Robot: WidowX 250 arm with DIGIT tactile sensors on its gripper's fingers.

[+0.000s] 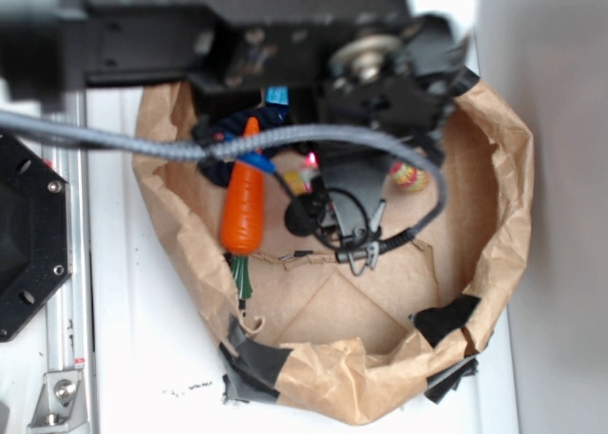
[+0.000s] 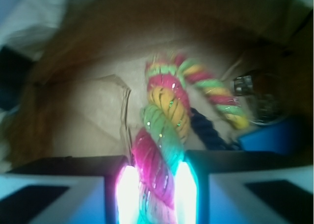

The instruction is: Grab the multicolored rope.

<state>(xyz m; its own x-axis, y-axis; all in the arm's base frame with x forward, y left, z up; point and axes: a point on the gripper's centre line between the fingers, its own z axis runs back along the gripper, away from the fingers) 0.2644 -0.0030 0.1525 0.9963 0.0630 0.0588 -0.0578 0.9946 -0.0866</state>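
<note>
The multicolored rope (image 2: 167, 116), a thick twist of red, yellow and pale green strands, runs up the middle of the wrist view and bends to the right at its far end. Its near end sits between my gripper (image 2: 156, 180), whose two glowing pads (image 2: 126, 187) press on it from both sides. In the exterior view my gripper (image 1: 309, 168) is low inside the brown paper bag (image 1: 503, 197), mostly hidden under the arm. Only short bits of the multicolored rope (image 1: 408, 176) show beside it.
An orange carrot toy (image 1: 244, 206) with green leaves lies at the bag's left wall. A dark navy rope (image 1: 223, 135) lies behind it, and the navy rope (image 2: 208, 131) also runs under the multicolored one. Cables hang from the arm. Black tape (image 1: 446, 315) patches the bag's rim.
</note>
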